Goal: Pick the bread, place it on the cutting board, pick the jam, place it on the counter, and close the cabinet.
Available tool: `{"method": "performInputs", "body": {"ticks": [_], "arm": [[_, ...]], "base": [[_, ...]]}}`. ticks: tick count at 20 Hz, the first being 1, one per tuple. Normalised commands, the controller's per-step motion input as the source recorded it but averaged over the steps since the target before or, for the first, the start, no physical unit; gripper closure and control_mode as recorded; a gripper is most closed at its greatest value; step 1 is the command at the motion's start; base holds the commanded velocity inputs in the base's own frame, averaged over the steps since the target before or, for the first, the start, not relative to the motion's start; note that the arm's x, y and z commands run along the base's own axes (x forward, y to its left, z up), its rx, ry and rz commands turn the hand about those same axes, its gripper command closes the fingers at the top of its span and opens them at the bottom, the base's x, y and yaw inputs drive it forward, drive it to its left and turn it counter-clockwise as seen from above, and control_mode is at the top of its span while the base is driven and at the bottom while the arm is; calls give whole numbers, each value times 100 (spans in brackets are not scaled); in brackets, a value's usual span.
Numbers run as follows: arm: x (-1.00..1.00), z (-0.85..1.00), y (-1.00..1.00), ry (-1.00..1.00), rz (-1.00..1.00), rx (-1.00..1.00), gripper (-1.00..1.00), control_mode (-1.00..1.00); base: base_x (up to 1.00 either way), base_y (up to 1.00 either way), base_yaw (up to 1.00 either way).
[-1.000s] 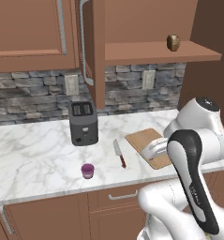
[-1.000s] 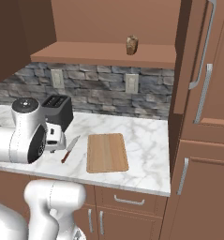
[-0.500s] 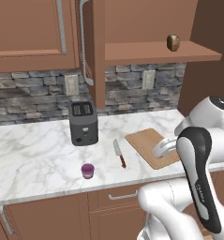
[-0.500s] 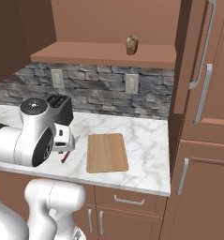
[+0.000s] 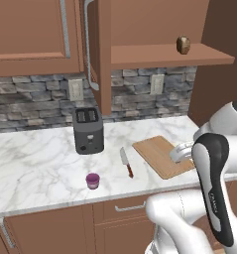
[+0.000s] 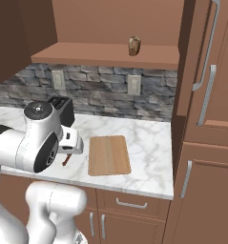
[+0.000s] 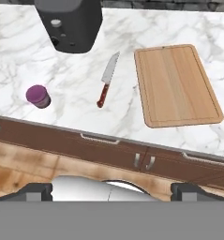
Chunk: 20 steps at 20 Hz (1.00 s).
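Spanning the whole width of the scene, the worktop (image 5: 35,163) of white veined marble carries everything low down, while the cabinet (image 5: 28,34) above it stands with two doors swung out, one on each side of the open wooden shelf (image 5: 159,52). Those doors are not yet shut, so the closing step remains.

Next in size, the arm is folded back over the near edge of the worktop, its hand pulled well away from all the task's things; the hand view looks down on the marble and drawer fronts from a distance. The jaws are wide open, their tips showing far apart; nothing appears between them.

The toaster (image 5: 88,130) stands by the stone backsplash. The cutting board (image 7: 176,84) lies bare on the marble, with a knife (image 7: 107,78) just beside it.

The jam (image 7: 38,96) already sits on the worktop near its front edge, so that step looks done. The bread (image 6: 134,45) rests on the shelf, well above the board. Judging by this, picking the bread is the step in hand, and it calls for a long reach up and forward to the shelf.
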Motion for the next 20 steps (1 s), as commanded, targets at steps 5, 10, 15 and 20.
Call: {"method": "performInputs", "body": {"ticks": [5,10,15,20], "arm": [[0,8,-9,-1,-15,0,-100,-100],[0,8,-10,0,-16,0,-100,-100],[0,5,-17,0,-11,0,-100,-100],[0,5,-12,-2,-8,0,-100,-100]], "base": [[0,0,0],[0,0,0],[0,0,0],[0,0,0]]}}
